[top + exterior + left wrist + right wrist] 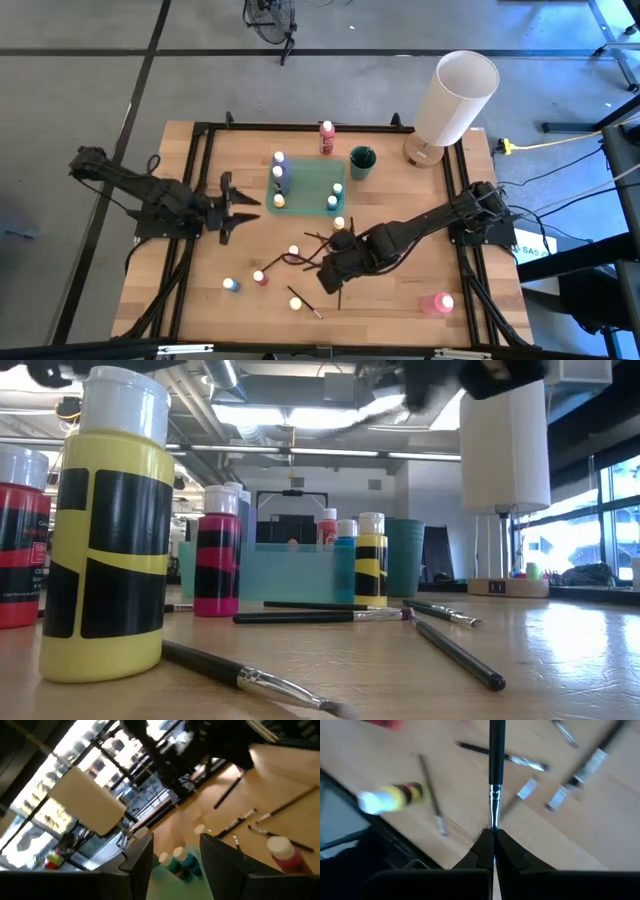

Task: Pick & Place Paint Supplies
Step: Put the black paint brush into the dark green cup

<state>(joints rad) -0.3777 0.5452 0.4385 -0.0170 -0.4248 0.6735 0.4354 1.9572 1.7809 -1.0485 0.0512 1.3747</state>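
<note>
Right wrist view showed your right hand pinched tight on a thin brush, its long axis running straight out from the fingertips, dark handle farthest away, above the worktop. From above, that hand hung over the scattered brushes mid-worktop. Your teal tray held several bottles. Your left hand waited beside it, half open, empty.

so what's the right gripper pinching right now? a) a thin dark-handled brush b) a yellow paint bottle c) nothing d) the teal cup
a: in the right wrist view the right gripper has its fingertips shut on a thin dark-handled brush that sticks out from between them.
</note>
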